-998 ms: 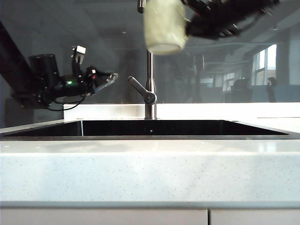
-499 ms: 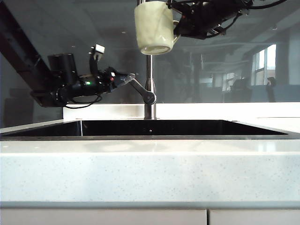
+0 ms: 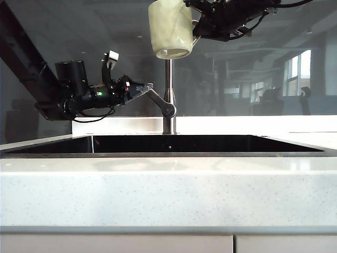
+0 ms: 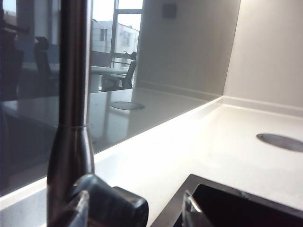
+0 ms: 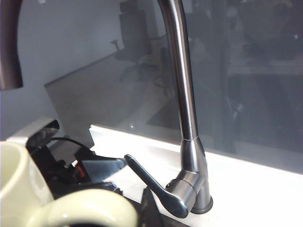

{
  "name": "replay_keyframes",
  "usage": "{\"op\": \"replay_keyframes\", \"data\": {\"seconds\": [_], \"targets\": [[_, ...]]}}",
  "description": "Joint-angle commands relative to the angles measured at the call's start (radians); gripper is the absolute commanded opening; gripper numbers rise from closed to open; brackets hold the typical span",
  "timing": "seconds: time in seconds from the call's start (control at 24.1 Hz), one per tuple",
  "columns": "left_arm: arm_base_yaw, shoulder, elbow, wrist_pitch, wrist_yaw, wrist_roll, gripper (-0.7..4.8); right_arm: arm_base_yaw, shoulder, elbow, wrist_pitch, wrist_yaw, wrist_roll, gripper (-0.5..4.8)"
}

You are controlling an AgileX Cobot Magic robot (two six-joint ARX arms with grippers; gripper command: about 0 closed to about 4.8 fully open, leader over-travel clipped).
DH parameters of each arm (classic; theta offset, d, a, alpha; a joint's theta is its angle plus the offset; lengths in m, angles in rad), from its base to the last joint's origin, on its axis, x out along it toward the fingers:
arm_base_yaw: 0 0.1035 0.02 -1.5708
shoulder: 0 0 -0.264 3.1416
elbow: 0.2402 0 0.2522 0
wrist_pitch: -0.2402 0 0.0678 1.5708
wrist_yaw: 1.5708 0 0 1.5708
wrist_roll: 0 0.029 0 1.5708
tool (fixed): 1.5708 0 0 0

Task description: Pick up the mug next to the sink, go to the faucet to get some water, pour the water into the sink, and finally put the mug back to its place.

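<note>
The cream dimpled mug hangs upright high above the sink, in front of the top of the faucet neck. My right gripper is shut on its handle from the right. My left gripper reaches in from the left and stands open at the tip of the faucet's lever. In the left wrist view the lever's dark end sits between the two fingers of the left gripper, with a gap only on the right side. The spout end shows above the mug.
A speckled white countertop surrounds the sink, with a glass panel behind the faucet. A round metal disc is set in the counter beyond the sink's corner. The left arm's dark body hangs over the sink's left end.
The left gripper has moved right, from clear of the faucet to the lever's tip. The right gripper has carried the mug slightly left, in front of the faucet neck.
</note>
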Motion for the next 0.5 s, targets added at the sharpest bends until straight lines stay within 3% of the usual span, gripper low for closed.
{"op": "replay_keyframes", "data": {"seconds": [0.04, 0.29, 0.37, 0.5], "targets": [[0.014, -0.005, 0.003, 0.047, 0.030, -0.049, 2.34, 0.001, -0.016, 0.014, 0.059, 0.008, -0.001, -0.02], [0.032, -0.004, 0.003, 0.043, 0.001, -0.039, 2.33, 0.001, -0.016, 0.016, 0.061, 0.034, -0.012, -0.02], [0.034, -0.004, 0.003, 0.019, -0.032, 0.036, 2.36, 0.001, 0.003, 0.049, 0.052, 0.023, -0.012, -0.02], [0.028, -0.004, 0.003, -0.003, -0.027, 0.084, 2.40, 0.005, 0.015, 0.082, 0.017, 0.024, -0.013, -0.02]]}}
